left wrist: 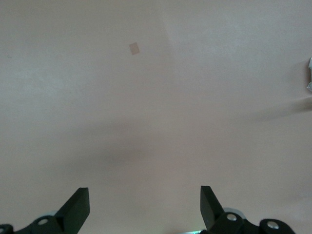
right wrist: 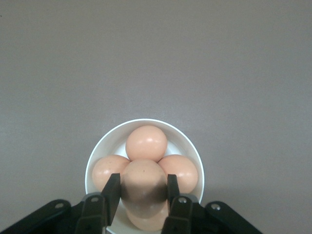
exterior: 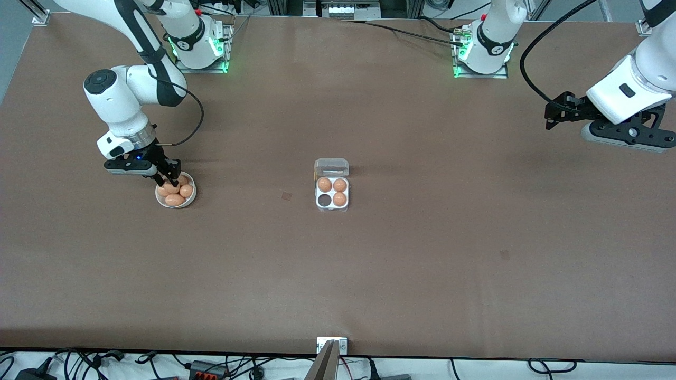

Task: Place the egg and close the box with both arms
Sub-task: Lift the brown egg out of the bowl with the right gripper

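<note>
Right claw (right wrist: 144,192), at the front view's left, pinches one egg (right wrist: 143,183) in the white bowl (right wrist: 100,151); we see the left claw (left wrist: 145,207) spread, waiting upper right.

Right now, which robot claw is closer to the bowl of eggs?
The right claw. It reaches into the white bowl, shut on an egg. The left claw waits open above bare table at the left arm's end.

Bare desk (exterior: 422,264) all around the box (exterior: 332,192); one cell open, three eggs (exterior: 332,190) and upright lid (exterior: 331,167) crowding it.
</note>
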### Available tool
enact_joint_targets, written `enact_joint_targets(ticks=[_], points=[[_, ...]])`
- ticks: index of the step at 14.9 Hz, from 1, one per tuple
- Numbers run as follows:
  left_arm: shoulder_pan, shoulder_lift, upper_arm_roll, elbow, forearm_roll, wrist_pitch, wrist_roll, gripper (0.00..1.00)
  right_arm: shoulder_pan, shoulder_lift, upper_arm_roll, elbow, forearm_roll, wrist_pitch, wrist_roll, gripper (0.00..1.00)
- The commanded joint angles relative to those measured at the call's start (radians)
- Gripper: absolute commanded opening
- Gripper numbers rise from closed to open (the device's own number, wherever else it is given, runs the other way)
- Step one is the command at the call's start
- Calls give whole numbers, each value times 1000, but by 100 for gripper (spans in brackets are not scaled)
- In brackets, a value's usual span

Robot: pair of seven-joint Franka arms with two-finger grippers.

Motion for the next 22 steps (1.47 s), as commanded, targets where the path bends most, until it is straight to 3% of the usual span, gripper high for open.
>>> enact_joint_targets(ticks=[1, 7, 11, 14, 17, 22], points=[[2, -1, -2, 20, 7, -14, 12, 100, -1, 1, 0, 7, -1, 11, -16, 19], [2, -1, -2, 21, 7, -14, 14, 100, 5, -7, 0, 85, -4, -62, -24, 0], [2, -1, -2, 20, 7, -13, 14, 100, 42, -7, 2, 197, -2, -234, -16, 0], [2, -1, -2, 20, 7, -14, 14, 100, 74, -4, 0, 376, 2, -506, 2, 0], [2, -1, -2, 20, 7, -14, 14, 100, 135, 15, 0, 562, -2, -754, 144, 0], [2, -1, -2, 20, 7, -13, 14, 100, 261, 71, 0, 683, -6, -829, 301, 0]])
